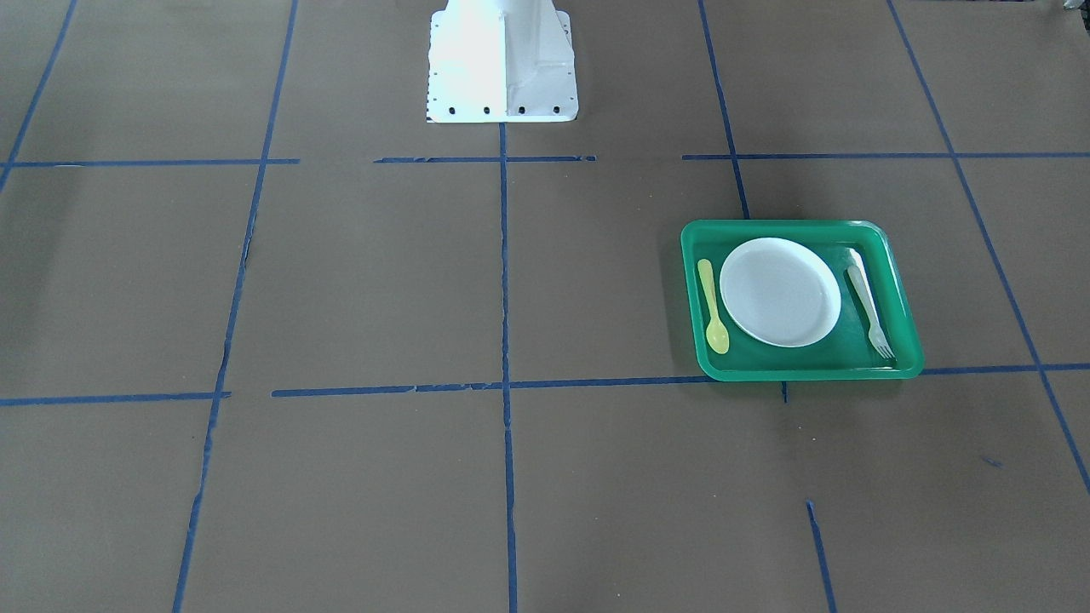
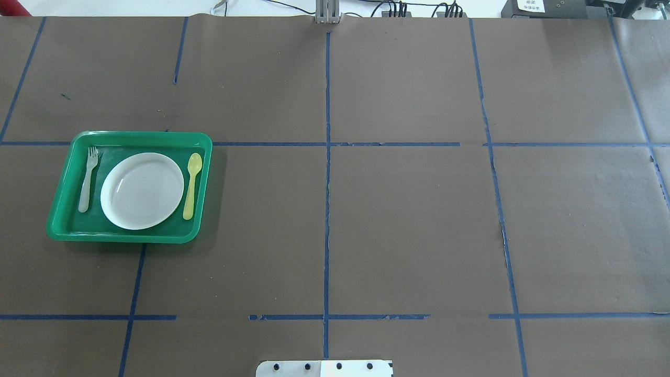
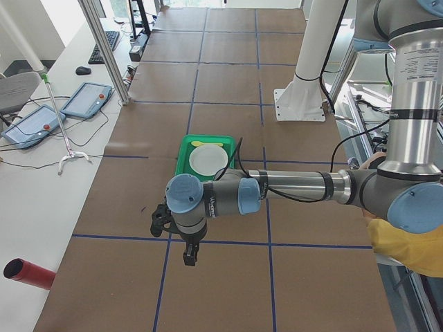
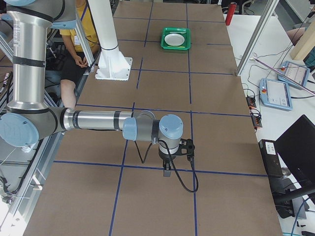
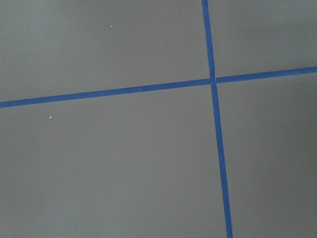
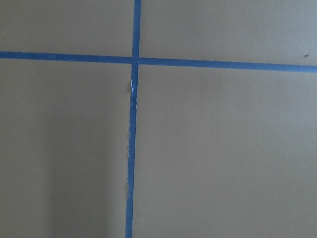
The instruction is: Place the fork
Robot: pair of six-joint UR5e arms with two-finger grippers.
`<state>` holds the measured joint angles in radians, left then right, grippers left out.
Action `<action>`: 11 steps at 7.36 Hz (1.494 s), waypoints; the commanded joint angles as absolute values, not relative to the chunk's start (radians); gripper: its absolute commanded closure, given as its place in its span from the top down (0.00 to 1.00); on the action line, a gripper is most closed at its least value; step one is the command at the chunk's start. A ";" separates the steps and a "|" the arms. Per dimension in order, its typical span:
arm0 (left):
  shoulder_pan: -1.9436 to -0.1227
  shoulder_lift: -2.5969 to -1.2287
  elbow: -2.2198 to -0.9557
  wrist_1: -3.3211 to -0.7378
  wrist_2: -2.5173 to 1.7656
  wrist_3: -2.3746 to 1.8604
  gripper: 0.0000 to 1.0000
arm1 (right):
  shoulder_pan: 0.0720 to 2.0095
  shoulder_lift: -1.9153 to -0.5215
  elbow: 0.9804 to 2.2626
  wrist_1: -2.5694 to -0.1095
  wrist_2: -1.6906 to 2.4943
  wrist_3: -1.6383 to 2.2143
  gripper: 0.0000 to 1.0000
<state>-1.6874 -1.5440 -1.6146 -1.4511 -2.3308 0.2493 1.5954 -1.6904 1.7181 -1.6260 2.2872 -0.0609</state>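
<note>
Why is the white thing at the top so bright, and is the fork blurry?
Front-facing view: glare washes out the white robot base; the fork looks sharp. Overhead view: the plate carries a small glint.

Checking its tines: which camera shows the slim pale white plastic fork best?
Exterior front-facing: the slim pale white plastic fork lies unobstructed in the green plastic tray, tines distinct. Overhead exterior is nearly as good. Side views cannot resolve it; wrist views show only table.
</note>
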 commanded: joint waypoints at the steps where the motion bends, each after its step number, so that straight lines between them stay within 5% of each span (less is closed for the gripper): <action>1: -1.687 -1.542 -1.597 -1.443 -2.329 0.255 1.00 | 1.595 -1.690 1.718 -1.626 2.287 -0.060 1.00; 11: -1.680 -1.545 -1.605 -1.428 -2.318 0.258 1.00 | 1.595 -1.690 1.718 -1.626 2.287 -0.061 1.00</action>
<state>-1.6803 -1.5478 -1.6089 -1.4294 -2.3196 0.2576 1.5953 -1.6904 1.7182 -1.6260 2.2872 -0.0612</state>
